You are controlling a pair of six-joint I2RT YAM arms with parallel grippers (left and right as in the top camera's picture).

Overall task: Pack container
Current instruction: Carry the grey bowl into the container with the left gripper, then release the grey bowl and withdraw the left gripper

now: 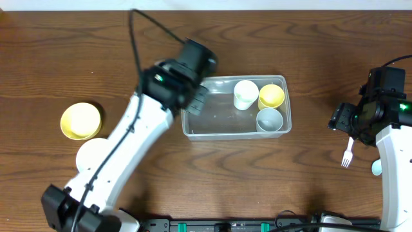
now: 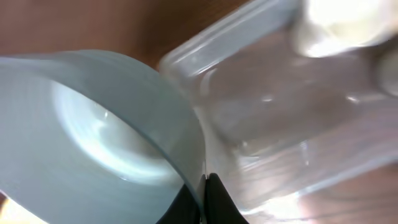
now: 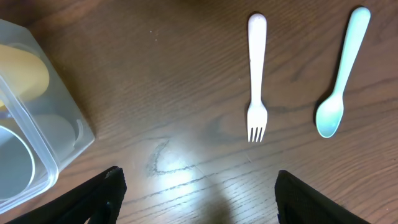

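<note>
Plainly, the container (image 1: 222,121) is sitting at the middle of the table (image 1: 58,51), carrying three cups (image 1: 245,94) at its right end; the left claw (image 2: 203,196) is hanging over its left end, pinching a pale bowl (image 2: 93,124) by the rim; the right claw (image 3: 208,194) is gaping wide and empty near a fork (image 3: 256,74) and spoon (image 3: 339,81). The container is looking light, thin-walled, flexible and probably slick; gripping its rim near a corner is seeming safest.
</note>
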